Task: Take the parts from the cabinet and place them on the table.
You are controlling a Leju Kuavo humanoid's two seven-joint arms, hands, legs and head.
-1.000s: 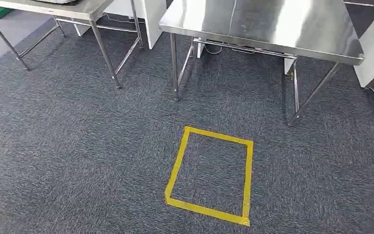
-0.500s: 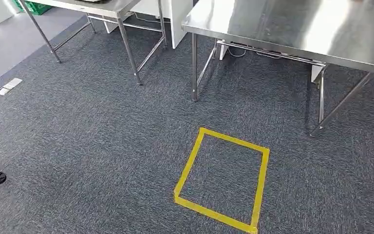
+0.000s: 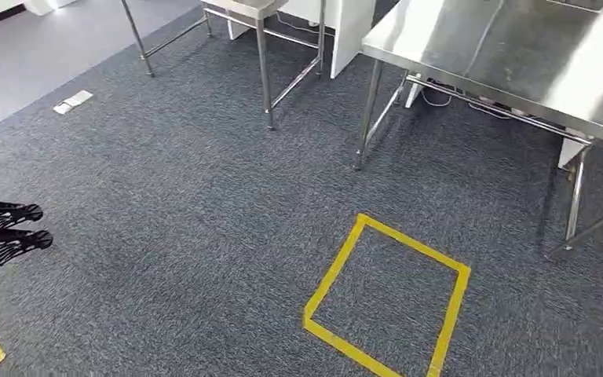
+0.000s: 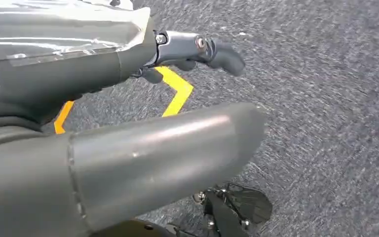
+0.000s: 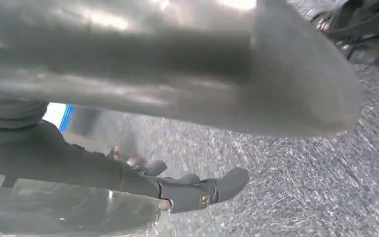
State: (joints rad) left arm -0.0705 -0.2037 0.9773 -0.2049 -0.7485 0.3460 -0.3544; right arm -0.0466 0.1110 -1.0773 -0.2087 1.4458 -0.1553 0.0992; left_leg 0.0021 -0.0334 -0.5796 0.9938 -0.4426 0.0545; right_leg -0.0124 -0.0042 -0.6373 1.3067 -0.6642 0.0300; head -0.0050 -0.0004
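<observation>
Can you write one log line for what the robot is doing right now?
hands: left hand empty, right hand empty | ahead: steel table, yellow tape square on carpet

grey carpet [image 3: 165,196], steel tables [image 3: 518,55].

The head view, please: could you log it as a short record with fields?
floor: grey carpet
marking: yellow tape square, in front of the steel table
tables: steel table at upper right; second table's legs at upper middle
floor plate: small, pale, upper left
left hand: holds nothing, over carpet
right hand: holds nothing
</observation>
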